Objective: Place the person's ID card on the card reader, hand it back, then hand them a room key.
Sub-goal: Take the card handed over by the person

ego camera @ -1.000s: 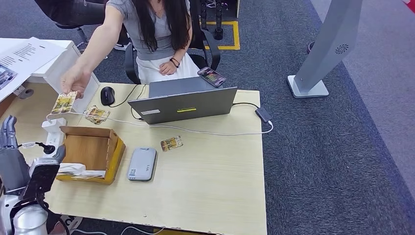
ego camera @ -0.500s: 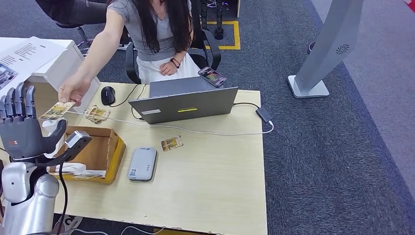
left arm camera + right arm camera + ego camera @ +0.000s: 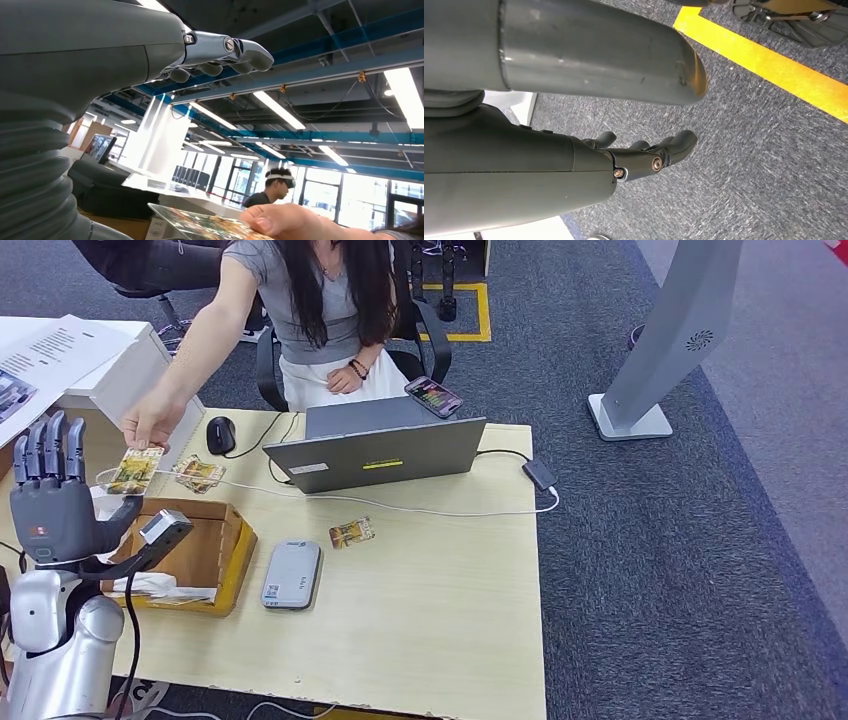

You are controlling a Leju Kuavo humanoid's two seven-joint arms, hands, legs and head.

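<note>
A person reaches across the table and holds a patterned ID card (image 3: 135, 469) by its far edge, in front of my left hand (image 3: 55, 502). That hand is raised at the table's left end with fingers upright and spread, holding nothing; the card sits just beside its fingers. In the left wrist view the card (image 3: 202, 226) lies below my fingers (image 3: 220, 55), pinched by the person's thumb (image 3: 280, 222). A grey card reader (image 3: 291, 574) lies flat on the table, with another patterned card (image 3: 350, 532) beside it. My right hand (image 3: 644, 157) hangs over carpet, holding nothing.
An open cardboard box (image 3: 190, 545) stands between my left hand and the reader. A small stack of cards (image 3: 197, 473), a mouse (image 3: 219, 434) and a laptop (image 3: 375, 450) with a white cable line the table's far side. The person sits behind the laptop.
My left hand has risen from low at the table edge to upright beside the box. The person's hand has kept the card in about the same place.
</note>
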